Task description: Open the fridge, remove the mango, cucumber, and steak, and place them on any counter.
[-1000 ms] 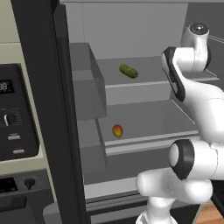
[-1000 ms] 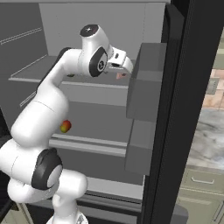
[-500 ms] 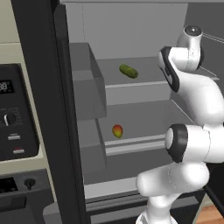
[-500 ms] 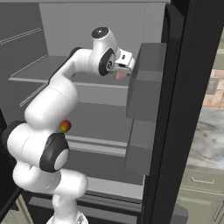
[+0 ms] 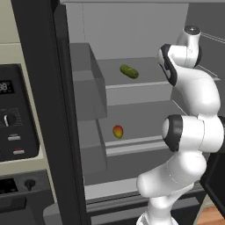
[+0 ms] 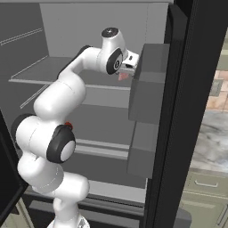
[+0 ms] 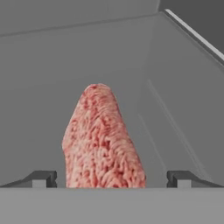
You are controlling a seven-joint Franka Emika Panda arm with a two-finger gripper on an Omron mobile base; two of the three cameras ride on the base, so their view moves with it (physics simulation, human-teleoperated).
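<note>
Open black fridge [image 5: 39,110], smooth light grey shelves inside. Gripper [image 7: 111,178] spread wide, tips either side of marbled pinkish steak [image 7: 101,140], not gripping. Stubby green cucumber [image 5: 129,71] on upper shelf, oval red-yellow mango [image 5: 117,131] below.

Inside fridge [image 5: 132,26] | cucumber [image 5: 128,71] on upper shelf | mango [image 5: 117,131] on shelf below, nearer front | steak [image 7: 103,142] on upper shelf, right of cucumber, between spread gripper [image 7: 111,178] tips
</note>
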